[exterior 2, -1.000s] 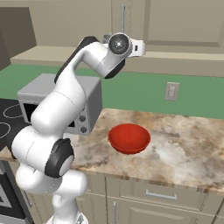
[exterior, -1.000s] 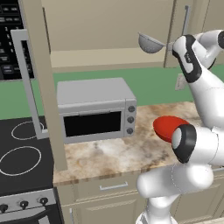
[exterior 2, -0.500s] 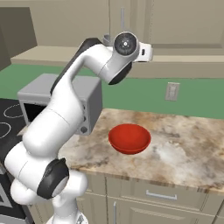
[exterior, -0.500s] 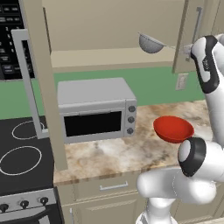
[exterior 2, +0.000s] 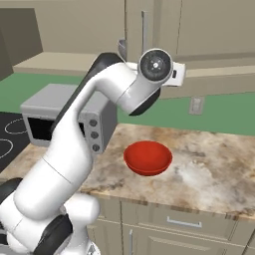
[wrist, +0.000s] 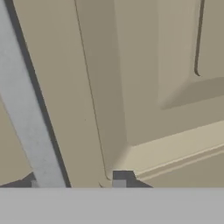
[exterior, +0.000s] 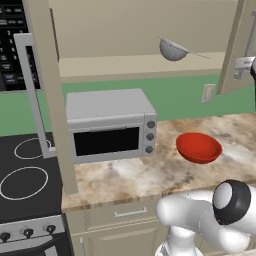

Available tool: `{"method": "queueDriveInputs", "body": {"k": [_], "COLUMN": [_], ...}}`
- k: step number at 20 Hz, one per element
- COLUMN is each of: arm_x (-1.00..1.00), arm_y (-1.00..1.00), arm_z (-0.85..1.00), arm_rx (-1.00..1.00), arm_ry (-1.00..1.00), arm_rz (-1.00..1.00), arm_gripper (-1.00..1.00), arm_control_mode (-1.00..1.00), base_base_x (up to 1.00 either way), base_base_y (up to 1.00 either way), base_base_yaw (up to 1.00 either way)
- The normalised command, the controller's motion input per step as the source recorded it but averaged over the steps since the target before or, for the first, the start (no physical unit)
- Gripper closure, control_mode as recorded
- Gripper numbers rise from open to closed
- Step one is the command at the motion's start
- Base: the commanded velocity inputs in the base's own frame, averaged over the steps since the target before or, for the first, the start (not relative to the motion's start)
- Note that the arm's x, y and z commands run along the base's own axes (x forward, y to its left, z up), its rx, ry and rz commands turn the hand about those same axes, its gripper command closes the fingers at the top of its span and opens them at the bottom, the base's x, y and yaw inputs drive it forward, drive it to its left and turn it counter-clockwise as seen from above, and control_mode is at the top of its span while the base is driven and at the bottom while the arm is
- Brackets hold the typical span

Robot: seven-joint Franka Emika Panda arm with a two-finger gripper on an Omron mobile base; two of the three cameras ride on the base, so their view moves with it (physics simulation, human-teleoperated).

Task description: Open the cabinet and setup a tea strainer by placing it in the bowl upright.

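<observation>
- Hand (wrist: 76,183) sits right up against the open right door (wrist: 131,87) of the cabinet (exterior: 125,30). Its two dark fingertips (wrist: 119,183) stand partly apart and have the door's handle between them. The silver bar handle (wrist: 26,109) runs between the two tips, and no squeeze on it shows.
- The right door looks only partly open in the left base view, so the opening step reads as still under way. The step in hand is likely to pull the right door further open by its handle.
- It should keep the handle between the tips and go on swinging the door open.
- The tea strainer rests on the cabinet shelf (exterior: 125,65), cup down at the left, with its thin stem reaching to the right along the shelf. The open right door hangs close beside that stem.
- A good reach would come in level, under the cabinet's top and between the doors. Closing across the cup's rim or the stem near the cup would keep it from rolling.
- The bowl (exterior: 198,147) stands on the bench (exterior: 125,175), below and a little right of the strainer and well apart from the microwave (exterior: 107,125). The carry is a short, mostly downward one.
- The cup should be kept mouth-up on the way down.
</observation>
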Motion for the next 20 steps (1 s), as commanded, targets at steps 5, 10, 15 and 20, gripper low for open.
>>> {"method": "queueDriveInputs", "body": {"k": [5,10,15,20], "arm_x": [-1.0,-0.84,-0.38,-0.13], "arm_y": [-0.82,-0.67,-0.21,-0.01], "arm_z": [0.0,-0.04,0.0,0.0], "arm_rx": [0.09,0.04,0.0,0.0], "arm_ry": [0.0,0.01,0.01,0.04], "arm_rz": [0.0,0.0,-0.04,-0.01], "arm_gripper": [1.0,1.0,1.0,-1.0], "arm_control_mode": [-1.0,-1.0,-1.0,-1.0], "base_base_x": [0.0,0.0,0.0,0.0], "base_base_y": [0.0,0.0,0.0,0.0], "base_base_yaw": [0.0,0.0,0.0,0.0]}}
